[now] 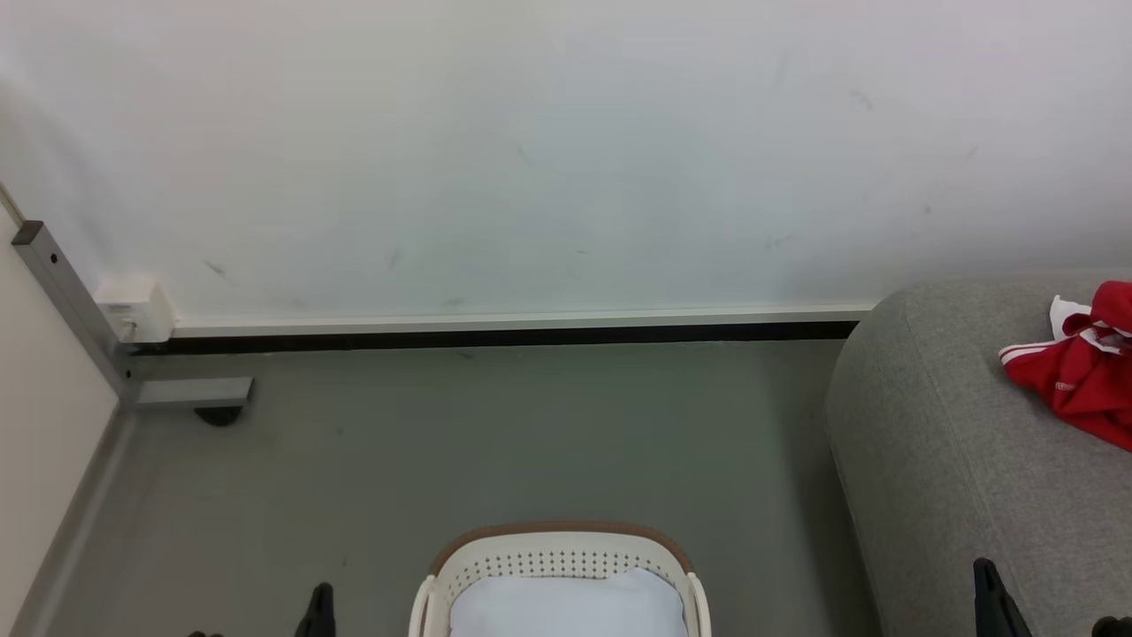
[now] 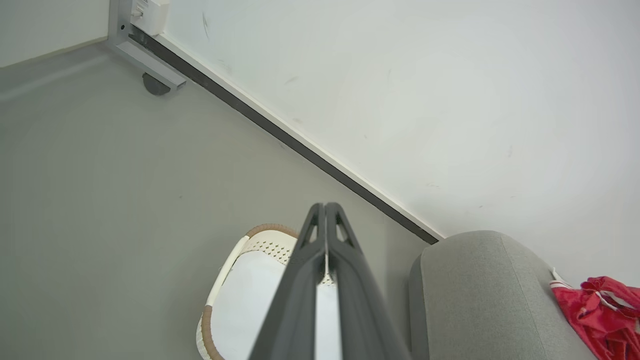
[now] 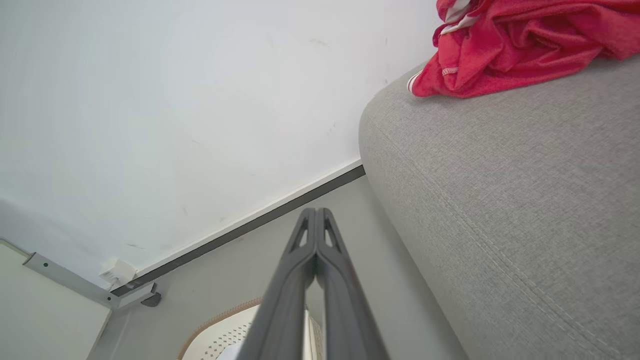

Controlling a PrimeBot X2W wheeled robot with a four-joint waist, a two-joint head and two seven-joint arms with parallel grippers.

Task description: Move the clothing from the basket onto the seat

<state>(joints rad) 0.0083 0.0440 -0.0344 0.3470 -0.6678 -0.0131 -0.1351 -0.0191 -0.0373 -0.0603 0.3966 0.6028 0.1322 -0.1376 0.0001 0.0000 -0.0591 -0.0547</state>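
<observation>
The red clothing (image 1: 1081, 367) with white trim lies bunched on the grey seat (image 1: 955, 478) at the right edge of the head view; it also shows as clothing (image 2: 602, 315) and clothing (image 3: 515, 45) in the wrist views. The white basket (image 1: 557, 553) with its brown rim stands on the floor at bottom centre, a white cloth lying in it. My left gripper (image 2: 325, 206) is shut with nothing in it, above the basket (image 2: 260, 245). My right gripper (image 3: 316, 211) is shut too, beside the seat (image 3: 500, 200). Dark tips of the left gripper (image 1: 320, 594) and right gripper (image 1: 982, 566) rise at the bottom.
A white wall with a dark skirting strip (image 1: 495, 336) runs behind the grey floor (image 1: 495, 442). A grey metal post with a foot bracket (image 1: 190, 391) and a white box (image 1: 133, 308) stand in the left corner.
</observation>
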